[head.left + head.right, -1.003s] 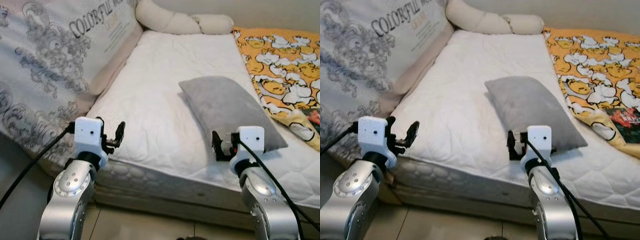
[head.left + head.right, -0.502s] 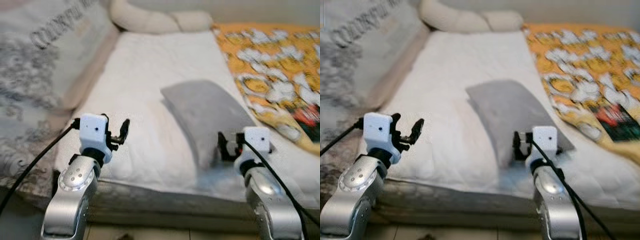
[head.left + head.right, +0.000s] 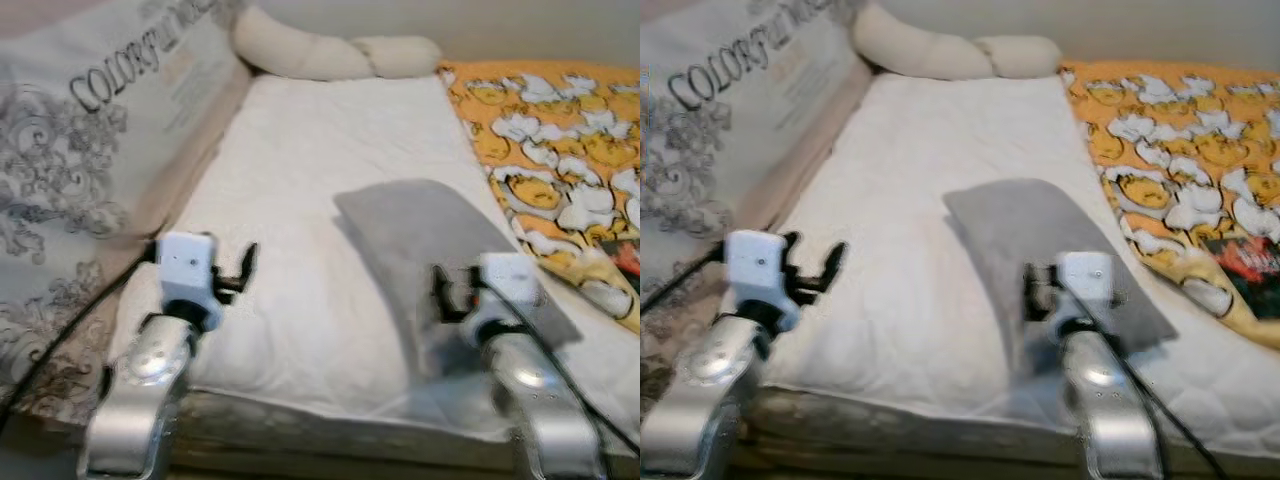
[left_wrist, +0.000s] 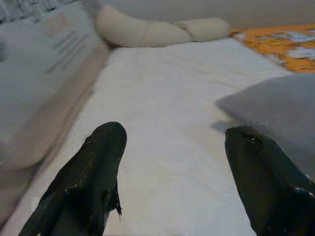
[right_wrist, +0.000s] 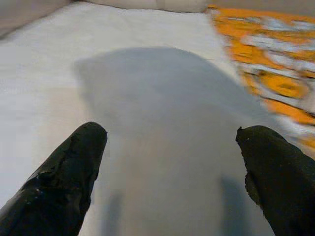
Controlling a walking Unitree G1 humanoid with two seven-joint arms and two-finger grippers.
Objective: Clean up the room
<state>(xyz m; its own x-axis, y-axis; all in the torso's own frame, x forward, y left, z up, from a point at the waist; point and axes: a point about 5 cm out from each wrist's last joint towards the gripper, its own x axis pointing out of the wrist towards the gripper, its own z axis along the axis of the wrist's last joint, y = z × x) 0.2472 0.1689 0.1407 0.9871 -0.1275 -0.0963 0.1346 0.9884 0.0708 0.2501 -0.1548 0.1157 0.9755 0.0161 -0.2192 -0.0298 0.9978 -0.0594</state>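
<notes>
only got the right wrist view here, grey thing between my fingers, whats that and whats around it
Observer: It's a grey pillow lying flat on the white mattress; the right gripper hangs over its near end, fingers open.
Operator: whats the left arm doing
Observer: The left gripper is open too, over bare mattress to the pillow's left, holding nothing.
Operator: anything at the far end of the bed
Observer: A cream bolster lies across the head, and a second mattress printed with grey scrolls leans along the bed's left side.
</notes>
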